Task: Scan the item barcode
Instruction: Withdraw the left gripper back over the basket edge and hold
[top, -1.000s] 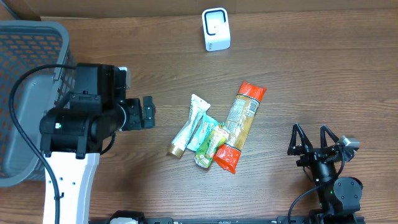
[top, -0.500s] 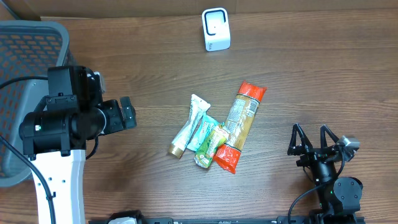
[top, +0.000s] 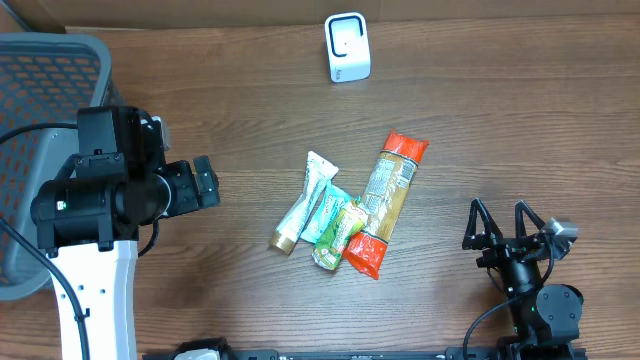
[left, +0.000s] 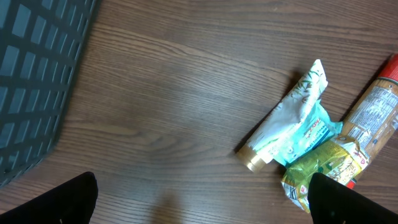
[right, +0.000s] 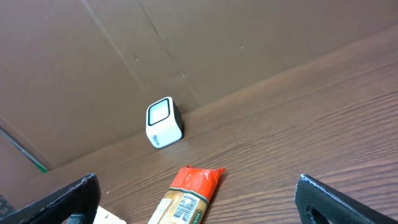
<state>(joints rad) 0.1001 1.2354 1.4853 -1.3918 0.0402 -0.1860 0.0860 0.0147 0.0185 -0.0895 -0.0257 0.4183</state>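
Packets (top: 345, 222): four heaped; one scanner (top: 347, 47), one basket (top: 40, 100). Left gripper (top: 205, 183) hovers left of the heap, right gripper (top: 500, 226) right of it, both spread wide, empty.

My left fingers (left: 59, 202) show in their wrist view only as two dark tips cut by the bottom edge, and my right fingers (right: 348, 199) likewise. The orange-ended packet (left: 375, 111) runs off the right edge there, and off the bottom edge in the right wrist view. I cannot tell whether it or the green packet (top: 338, 232) against it lies on top. The basket (top: 45, 70), well left of it, is cropped.
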